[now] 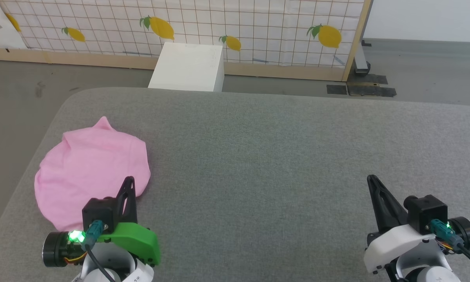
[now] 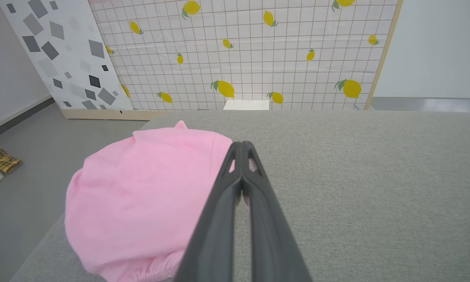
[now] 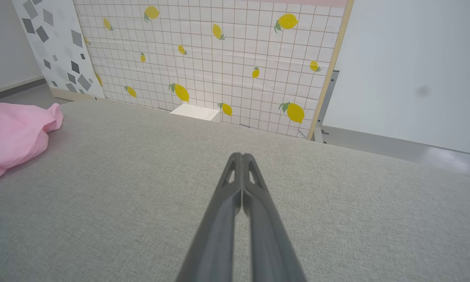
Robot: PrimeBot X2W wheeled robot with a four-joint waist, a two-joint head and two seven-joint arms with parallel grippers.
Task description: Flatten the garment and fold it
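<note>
Clearly nearer the left arm: the pink garment [image 1: 89, 176] lies on the left side of the grey pad [image 1: 258, 156], close to its edge. Left pincer [image 1: 129, 179], closed on nothing, hovers w/ its tip by the garment's near-right edge — cloth spreads ahead & to its left. Right pincer [image 1: 371, 178], also closed & empty, is well apart. Garment is a rounded, wrinkly heap, not flat, no clear long axis — gathered waistband [image 2: 156, 268] at the near side.

Left hand [image 1: 129, 180] carries a green shell [image 1: 135, 237], right hand [image 1: 371, 179] a white shell [image 1: 391, 241].
</note>
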